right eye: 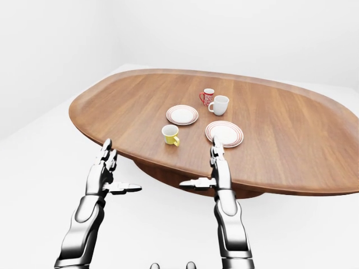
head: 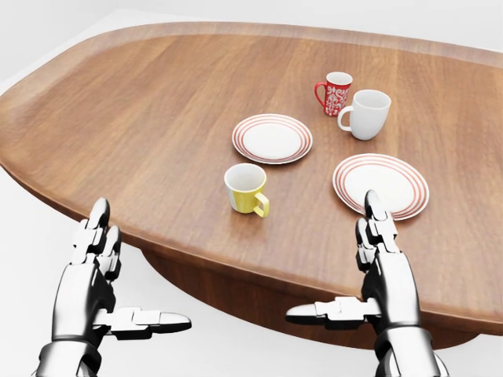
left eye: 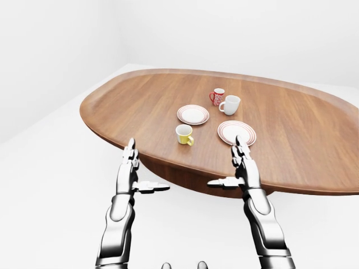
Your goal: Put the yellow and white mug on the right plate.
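Observation:
The yellow and white mug (head: pixel 247 188) stands upright on the wooden table (head: pixel 149 110), handle toward the lower right of the head view. The right plate (head: pixel 393 179), white with red rings, lies to its right and is bare. My left hand (head: pixel 118 279) is open at the lower left, below the table's edge and apart from the mug. My right hand (head: pixel 346 267) is open at the lower right. Its fingertips (head: pixel 374 206) overlap the near rim of the right plate in the head view.
A second red-ringed plate (head: pixel 272 138) lies above the yellow mug. A red patterned mug (head: pixel 335 93) and a white mug (head: pixel 365 114) stand above the right plate. The table's curved edge (head: pixel 47 192) runs across the lower left, with white floor (left eye: pixel 50 168) beyond.

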